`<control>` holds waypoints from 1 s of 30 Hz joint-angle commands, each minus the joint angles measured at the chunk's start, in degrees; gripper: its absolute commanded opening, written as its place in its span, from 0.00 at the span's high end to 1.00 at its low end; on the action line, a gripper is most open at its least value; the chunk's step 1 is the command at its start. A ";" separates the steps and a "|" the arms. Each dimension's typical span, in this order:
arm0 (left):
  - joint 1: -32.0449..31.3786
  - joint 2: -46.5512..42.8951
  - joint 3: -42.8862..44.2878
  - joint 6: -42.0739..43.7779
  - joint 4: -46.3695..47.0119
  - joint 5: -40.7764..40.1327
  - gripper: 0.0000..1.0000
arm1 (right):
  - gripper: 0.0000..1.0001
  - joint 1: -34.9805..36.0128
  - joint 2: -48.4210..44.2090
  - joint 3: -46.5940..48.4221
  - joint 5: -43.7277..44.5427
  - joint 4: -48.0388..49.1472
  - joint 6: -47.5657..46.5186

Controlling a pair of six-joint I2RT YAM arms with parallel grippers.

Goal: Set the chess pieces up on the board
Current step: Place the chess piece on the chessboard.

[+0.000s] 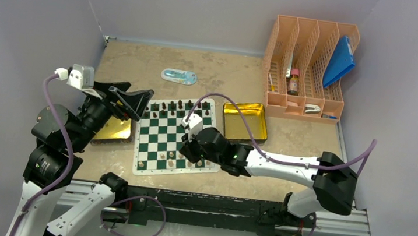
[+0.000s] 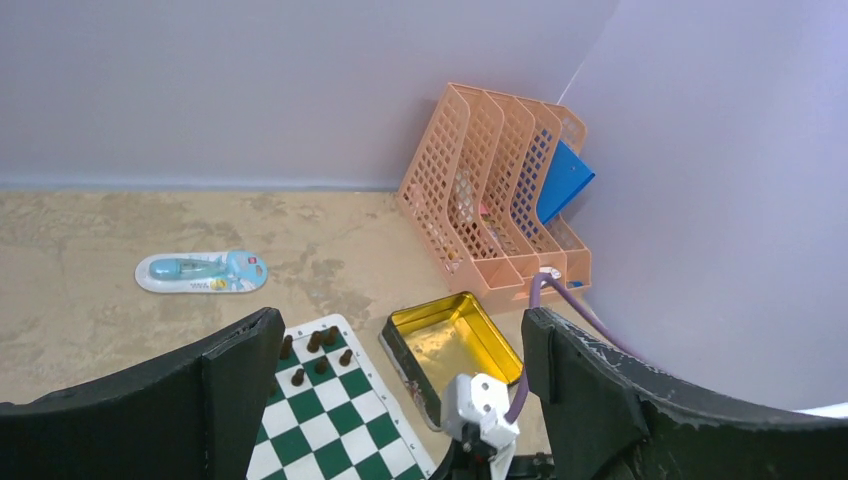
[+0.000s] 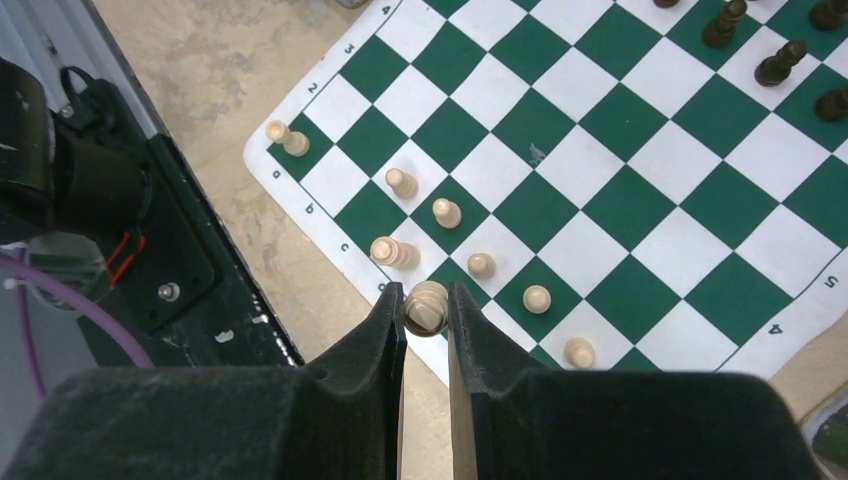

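Right wrist: right hand (image 3: 427, 300) grasps a cream piece (image 3: 427, 309) over the board (image 3: 560, 130); dark pieces (image 3: 780, 65) look placed, cream half done; left hand (image 2: 402, 325) released.

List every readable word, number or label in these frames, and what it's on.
"2", "3", "4": white border of the board, upper-left edge in the right wrist view.
"5", "4": same border, lower-right edge.
"c": same border, lower-left edge; neighbouring letters unclear.
Blue blister pack: print too blurred to read.
Nothing else legible.
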 commanded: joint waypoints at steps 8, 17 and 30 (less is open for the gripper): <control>0.09 0.52 0.79 0.44 2.60 0.79 0.11 | 0.92 6.08 6.03 0.51 7.19 4.85 -2.31; 0.09 -0.25 0.66 0.61 2.07 -0.06 0.11 | 0.91 7.14 8.37 -1.18 11.37 7.76 -1.95; 0.09 0.26 0.19 0.44 2.28 -0.14 0.11 | 0.90 7.14 10.87 -0.85 12.59 7.43 -0.73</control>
